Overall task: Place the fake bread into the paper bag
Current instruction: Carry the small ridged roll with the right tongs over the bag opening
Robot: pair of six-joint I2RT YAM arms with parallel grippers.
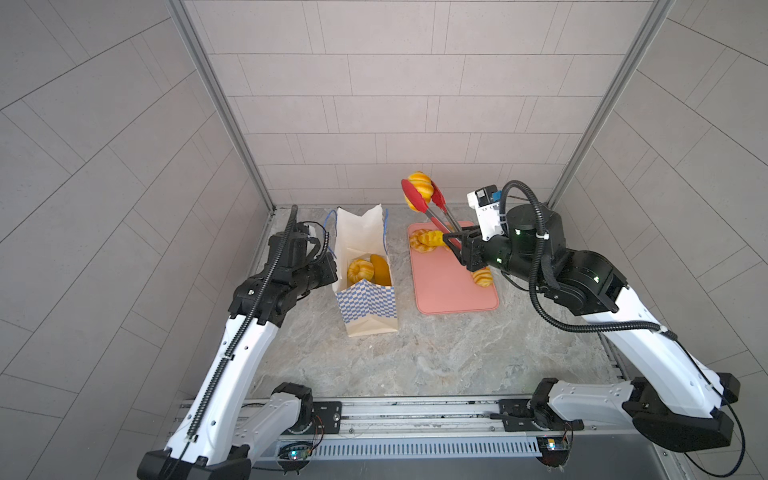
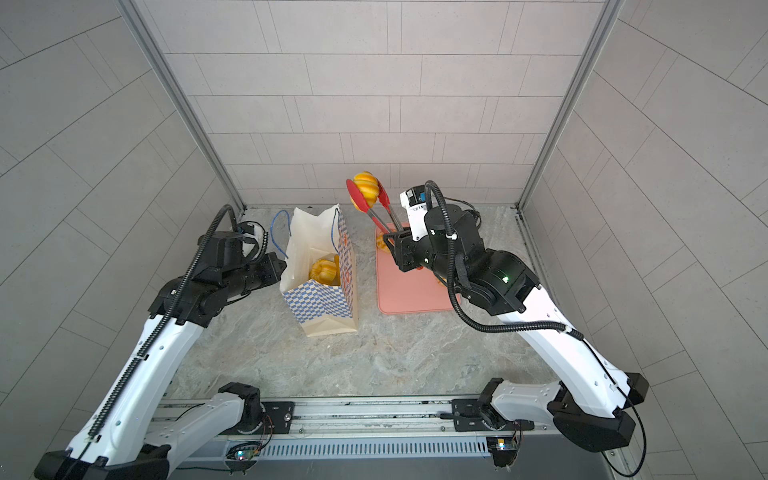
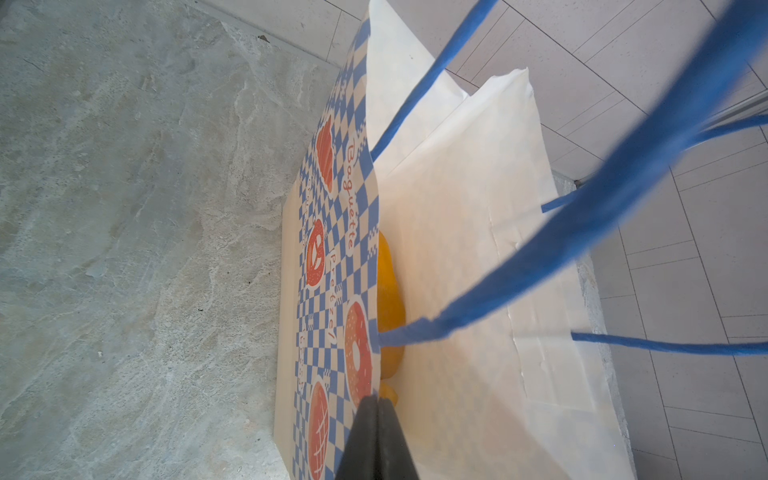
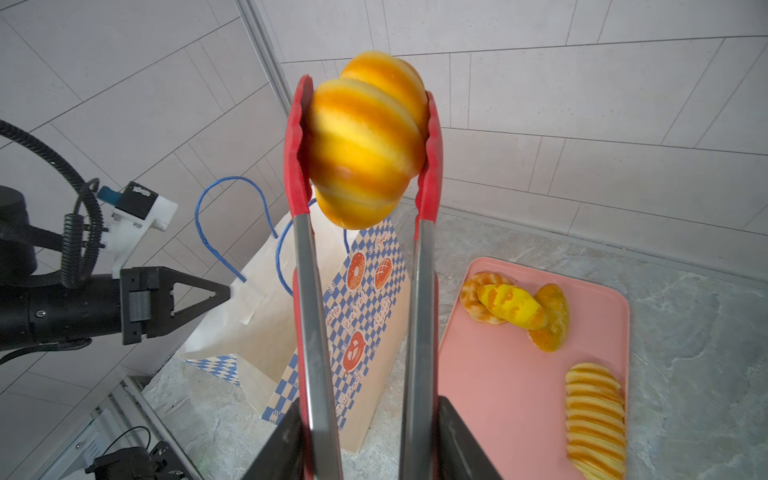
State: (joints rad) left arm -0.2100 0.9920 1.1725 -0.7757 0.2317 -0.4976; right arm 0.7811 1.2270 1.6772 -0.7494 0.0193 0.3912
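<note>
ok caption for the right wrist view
Red-tipped metal tongs hold a striped yellow-orange toy roll, checkered paper bag beyond.

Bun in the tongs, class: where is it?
In both top views the bun hangs in the tongs, right of the bag, near the far tray edge.

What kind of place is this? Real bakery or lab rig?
Looks like a robot test cell, not a real bakery: panel walls on aluminium posts, two arms on a rail, toy bread on a pink tray beside a paper bag.
</note>
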